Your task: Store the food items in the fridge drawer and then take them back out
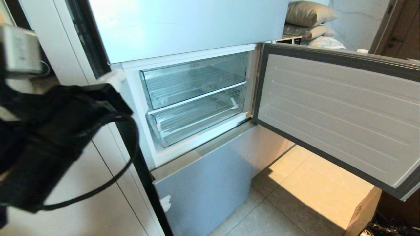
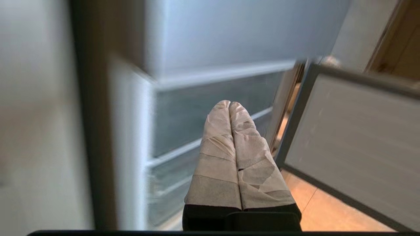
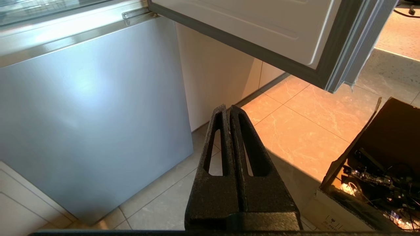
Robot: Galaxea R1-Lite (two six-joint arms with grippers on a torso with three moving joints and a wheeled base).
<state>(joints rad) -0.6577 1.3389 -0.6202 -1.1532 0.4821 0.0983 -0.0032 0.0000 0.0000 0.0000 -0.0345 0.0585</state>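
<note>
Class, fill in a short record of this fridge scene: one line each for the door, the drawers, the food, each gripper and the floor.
Door: grey-rimmed white fridge door swung open.
Drawers: two clear plastic drawers, stacked, both pushed in.
Food: none visible in any view.
Left gripper: tape-wrapped fingers shut, empty, in front of the drawers.
Right gripper: black fingers shut, empty, well above the floor.
Floor: cardboard box beside the door.

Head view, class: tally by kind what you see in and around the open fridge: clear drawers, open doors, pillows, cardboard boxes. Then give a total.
Clear drawers: 2, upper and lower
Open doors: 1
Pillows: 2, top and under it
Cardboard boxes: 1
Total: 6
</note>
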